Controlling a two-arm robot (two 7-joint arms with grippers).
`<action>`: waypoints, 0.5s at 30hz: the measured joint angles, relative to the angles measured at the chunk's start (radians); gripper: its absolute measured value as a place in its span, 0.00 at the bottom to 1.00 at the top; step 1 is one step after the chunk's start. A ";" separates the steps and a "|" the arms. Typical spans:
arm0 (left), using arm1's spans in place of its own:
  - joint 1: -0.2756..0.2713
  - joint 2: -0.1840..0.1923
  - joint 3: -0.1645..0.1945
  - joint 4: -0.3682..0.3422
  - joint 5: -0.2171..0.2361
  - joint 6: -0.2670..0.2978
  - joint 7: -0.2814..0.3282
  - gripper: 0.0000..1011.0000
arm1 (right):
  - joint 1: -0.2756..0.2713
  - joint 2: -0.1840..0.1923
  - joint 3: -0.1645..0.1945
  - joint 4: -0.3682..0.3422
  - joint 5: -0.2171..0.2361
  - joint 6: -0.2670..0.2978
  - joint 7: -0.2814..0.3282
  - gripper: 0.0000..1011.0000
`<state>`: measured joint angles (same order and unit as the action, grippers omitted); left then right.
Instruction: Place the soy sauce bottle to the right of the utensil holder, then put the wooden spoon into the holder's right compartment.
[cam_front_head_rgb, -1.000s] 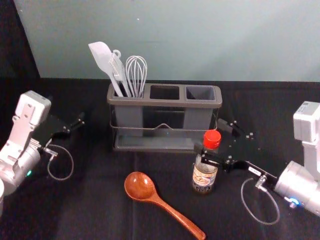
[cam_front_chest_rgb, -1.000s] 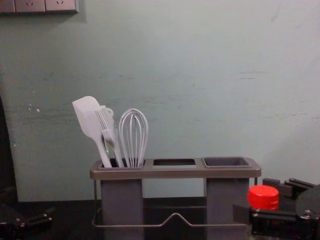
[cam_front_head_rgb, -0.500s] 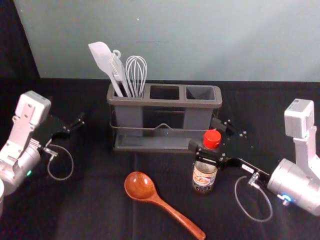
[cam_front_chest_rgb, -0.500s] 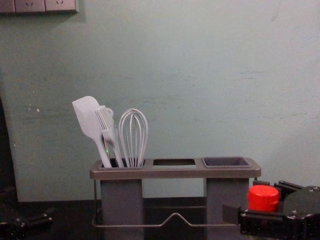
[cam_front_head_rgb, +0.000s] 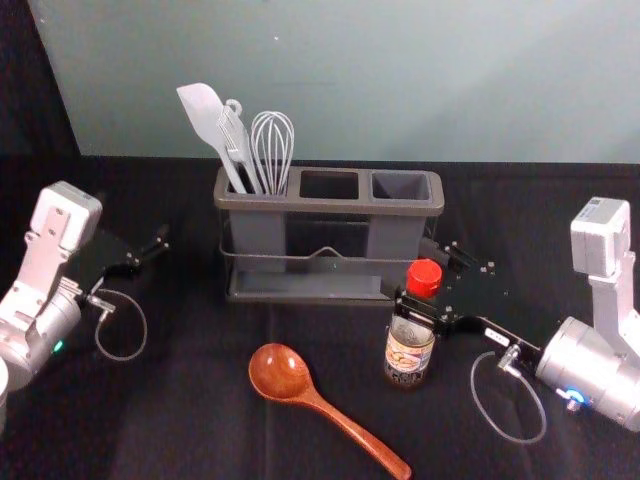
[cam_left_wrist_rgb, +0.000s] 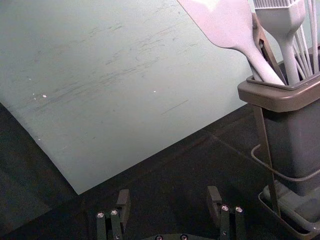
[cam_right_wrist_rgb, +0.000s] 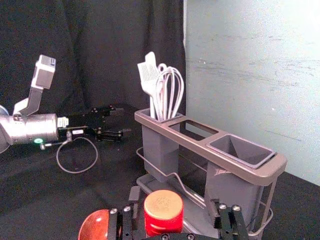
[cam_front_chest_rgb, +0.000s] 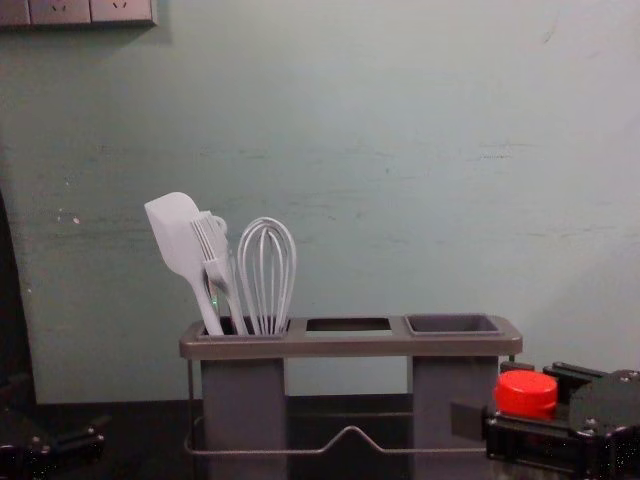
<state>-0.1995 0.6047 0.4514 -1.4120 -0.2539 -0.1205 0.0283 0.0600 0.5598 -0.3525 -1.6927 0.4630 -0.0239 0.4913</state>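
Right gripper (cam_front_head_rgb: 407, 267) first, in the head view: its fingers stand apart, one on the near side of the soy sauce bottle (cam_front_head_rgb: 409, 352) and one on the far side, about level with the red cap (cam_front_head_rgb: 424, 280). The bottle is upright on the black cloth (cam_front_head_rgb: 180, 410), in front of the right end of the utensil holder (cam_front_head_rgb: 330, 205). Nearer the robot lies the wooden spoon (cam_front_head_rgb: 280, 373), bowl towards the holder, handle slanting away to the near right. A spatula (cam_front_head_rgb: 205, 115), a brush (cam_front_head_rgb: 238, 142) and a whisk (cam_front_head_rgb: 272, 150) lean in the holder's left compartment. Left gripper (cam_front_head_rgb: 148, 230) is well off to the left, beside nothing it could be handling – its fingers are spread.

Left wrist view: the left gripper (cam_left_wrist_rgb: 168, 195) has its two fingers well separated over dark cloth, with the holder's left end near it.

Right wrist view: the cap sits between the right gripper's (cam_right_wrist_rgb: 175, 197) parted fingers, and a gap shows on one side of it – whether the other finger touches, I cannot tell. Part of the spoon's bowl shows close by.

Chest view: the right gripper reaches in from the right edge, around the cap, just beside the holder's right compartment.
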 joint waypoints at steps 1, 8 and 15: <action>0.000 0.000 0.000 0.000 0.000 0.000 0.000 0.99 | 0.000 0.000 0.000 0.000 0.000 0.000 0.000 0.83; 0.000 0.000 0.000 0.000 0.000 0.000 0.000 0.99 | -0.001 0.001 0.001 -0.001 0.000 -0.001 0.000 0.59; 0.000 0.000 0.000 0.000 0.000 0.000 0.000 0.99 | -0.001 0.001 0.001 -0.001 0.000 -0.001 0.000 0.38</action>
<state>-0.1996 0.6047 0.4514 -1.4120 -0.2539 -0.1205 0.0283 0.0589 0.5611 -0.3512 -1.6940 0.4629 -0.0250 0.4911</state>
